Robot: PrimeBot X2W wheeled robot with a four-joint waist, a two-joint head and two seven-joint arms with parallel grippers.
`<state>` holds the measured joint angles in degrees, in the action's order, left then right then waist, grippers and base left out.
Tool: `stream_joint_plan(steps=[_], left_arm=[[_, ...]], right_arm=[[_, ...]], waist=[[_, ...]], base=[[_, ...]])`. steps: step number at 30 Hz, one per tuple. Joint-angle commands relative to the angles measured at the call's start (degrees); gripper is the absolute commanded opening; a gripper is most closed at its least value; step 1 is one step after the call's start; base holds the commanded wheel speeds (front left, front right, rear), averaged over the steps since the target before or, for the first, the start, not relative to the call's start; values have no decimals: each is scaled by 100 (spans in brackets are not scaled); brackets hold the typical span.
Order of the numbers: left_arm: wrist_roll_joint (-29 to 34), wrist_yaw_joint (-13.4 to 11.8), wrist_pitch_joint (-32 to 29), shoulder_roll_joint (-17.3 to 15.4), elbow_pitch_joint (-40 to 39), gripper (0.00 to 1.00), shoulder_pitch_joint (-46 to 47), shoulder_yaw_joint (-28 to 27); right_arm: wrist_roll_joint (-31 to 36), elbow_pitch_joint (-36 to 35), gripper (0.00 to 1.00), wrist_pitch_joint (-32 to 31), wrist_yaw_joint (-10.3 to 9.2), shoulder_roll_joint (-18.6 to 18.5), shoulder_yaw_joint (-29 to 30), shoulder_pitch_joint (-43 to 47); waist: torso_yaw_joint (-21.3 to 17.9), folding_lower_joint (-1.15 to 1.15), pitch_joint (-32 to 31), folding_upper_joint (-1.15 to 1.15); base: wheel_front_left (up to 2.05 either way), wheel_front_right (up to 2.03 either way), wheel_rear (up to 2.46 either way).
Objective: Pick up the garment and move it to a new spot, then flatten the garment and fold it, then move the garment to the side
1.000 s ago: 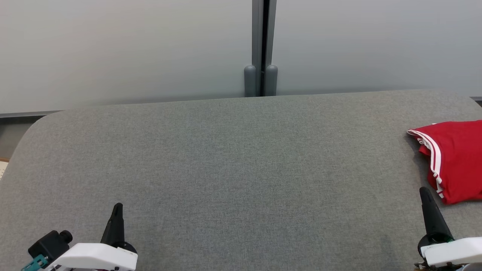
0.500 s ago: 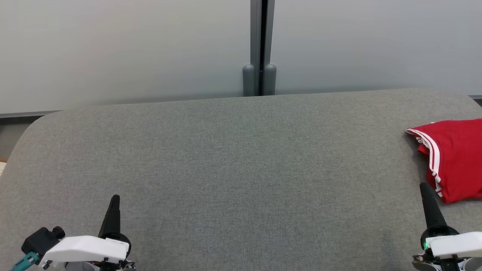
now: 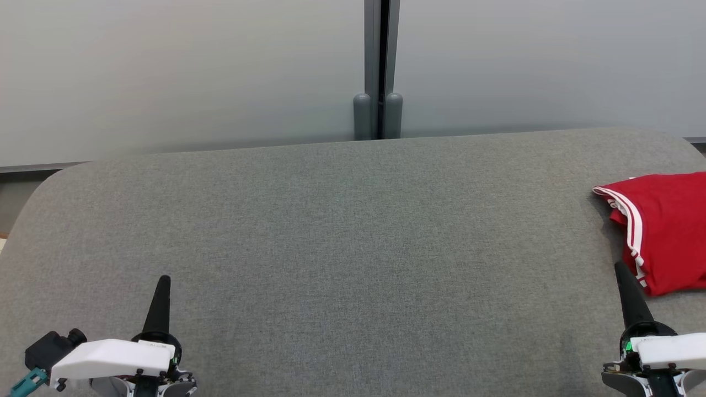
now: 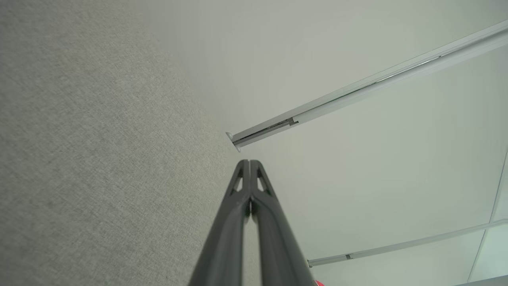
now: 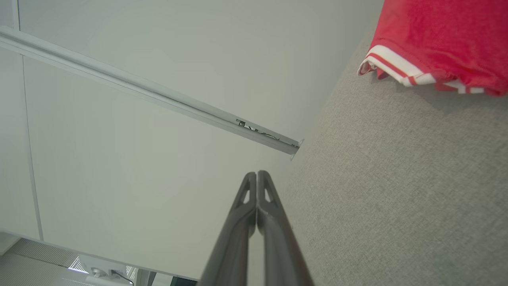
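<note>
Centrally, a grey fabric bench [image 3: 353, 231] fronts pale wall panels [image 3: 193, 71]; the folded red garment [image 3: 667, 231] lies at its right edge. Both left end effector [image 3: 164, 281] and right end effector [image 3: 619, 268] are pressed together, empty.

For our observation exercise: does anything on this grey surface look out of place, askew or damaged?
Nothing stands out. The red garment lies folded at the right side of the grey surface; no damage visible.

You face a grey woven-fabric surface [image 3: 331, 231]; behind it, pale matte wall panels [image 3: 165, 71] meet at a dark metal post [image 3: 378, 55].
</note>
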<state>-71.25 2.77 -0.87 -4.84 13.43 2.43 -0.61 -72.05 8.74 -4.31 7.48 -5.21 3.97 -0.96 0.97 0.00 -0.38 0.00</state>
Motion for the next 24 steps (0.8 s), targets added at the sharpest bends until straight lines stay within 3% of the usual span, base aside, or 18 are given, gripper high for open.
stream_joint_plan(steps=[1,24], left_arm=[[-136,54,-25,-17,-34,0,138,-61],[-1183,291,-310,84,17,0,296,-337]], right_arm=[[-141,6,0,-31,2,-22,32,-116],[-1159,281,0,-112,2,91,124,-344]], waist=[[-3,0,1,0],[-47,0,27,0]], base=[[0,0,0],[0,0,0]])
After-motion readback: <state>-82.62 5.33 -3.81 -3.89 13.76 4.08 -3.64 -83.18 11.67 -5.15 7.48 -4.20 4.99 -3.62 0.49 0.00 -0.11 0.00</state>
